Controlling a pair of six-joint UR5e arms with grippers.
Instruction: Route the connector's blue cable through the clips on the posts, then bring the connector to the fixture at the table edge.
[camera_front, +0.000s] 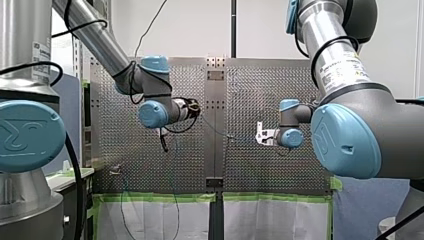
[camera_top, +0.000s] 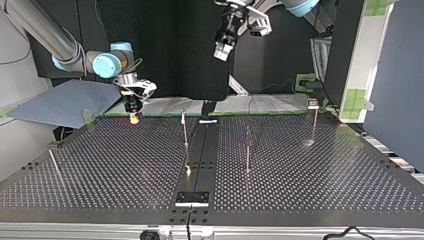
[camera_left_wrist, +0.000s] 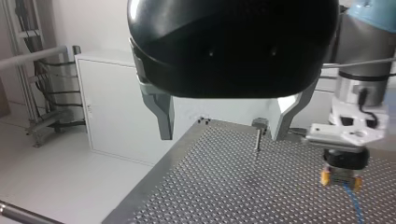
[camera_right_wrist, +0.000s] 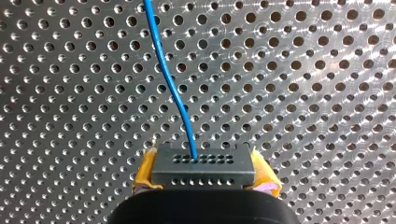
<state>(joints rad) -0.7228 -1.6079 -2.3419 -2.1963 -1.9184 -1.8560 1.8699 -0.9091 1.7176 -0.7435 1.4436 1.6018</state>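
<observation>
A dark grey connector (camera_right_wrist: 201, 165) sits between the yellow pads (camera_right_wrist: 144, 170) of my right gripper (camera_right_wrist: 203, 179), which is shut on it just above the perforated table. The blue cable (camera_right_wrist: 170, 84) leaves the connector's face and runs away over the holes. In the top view my right gripper (camera_top: 133, 118) hangs low at the far left of the table. High above the table's middle is my left gripper (camera_top: 223, 51); in the left wrist view its metal fingers (camera_left_wrist: 163, 116) are open and hold nothing. It looks down on my right gripper (camera_left_wrist: 341, 177) and a clip post (camera_left_wrist: 258, 136).
Thin posts stand on the table (camera_top: 310, 190): one near the middle (camera_top: 185, 129), one right of it (camera_top: 247, 150), one at the far right (camera_top: 314, 122), and a leaning one at the left (camera_top: 55, 167). A fixture (camera_top: 191, 198) sits at the near edge.
</observation>
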